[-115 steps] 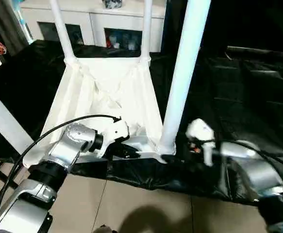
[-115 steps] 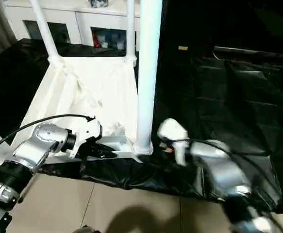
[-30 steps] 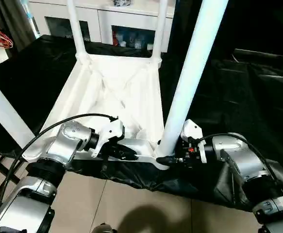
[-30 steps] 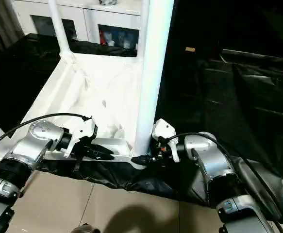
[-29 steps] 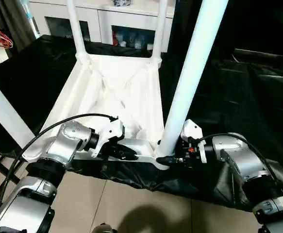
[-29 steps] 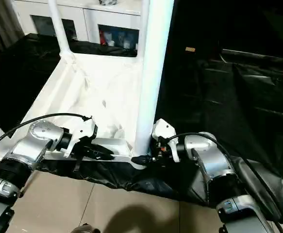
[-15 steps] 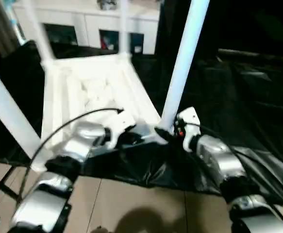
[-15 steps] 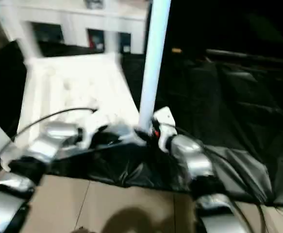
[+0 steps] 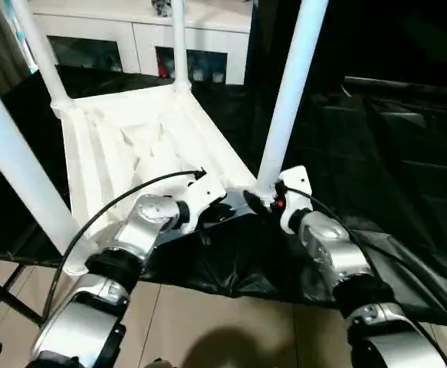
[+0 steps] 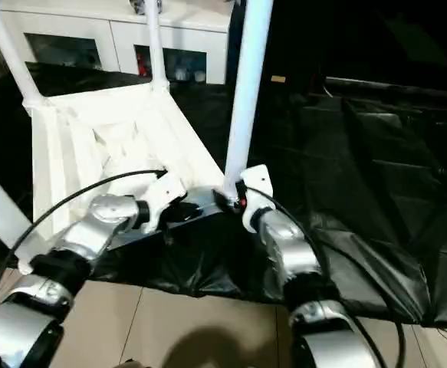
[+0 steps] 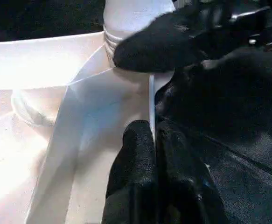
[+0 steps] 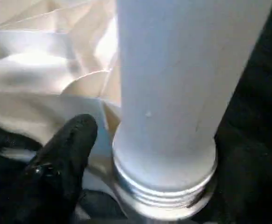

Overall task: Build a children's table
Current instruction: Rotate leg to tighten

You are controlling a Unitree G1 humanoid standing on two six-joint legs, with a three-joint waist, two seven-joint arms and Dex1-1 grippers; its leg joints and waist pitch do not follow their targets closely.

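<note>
The children's table (image 9: 142, 138) lies upside down on a black sheet (image 9: 376, 153), near the middle of the scene. I count four white legs (image 9: 288, 92) standing up from its corners: two at the far side near 12 o'clock, one at about 7 o'clock, one at about 5 o'clock of the top. The left end effector (image 11: 155, 154) is closed on the thin edge of the table. The right end effector (image 9: 255, 201) is at the base of the near leg, with its fingers (image 12: 63, 154) apart beside the threaded foot, not clamping it. One white cabinet (image 9: 139, 38) stands behind.
</note>
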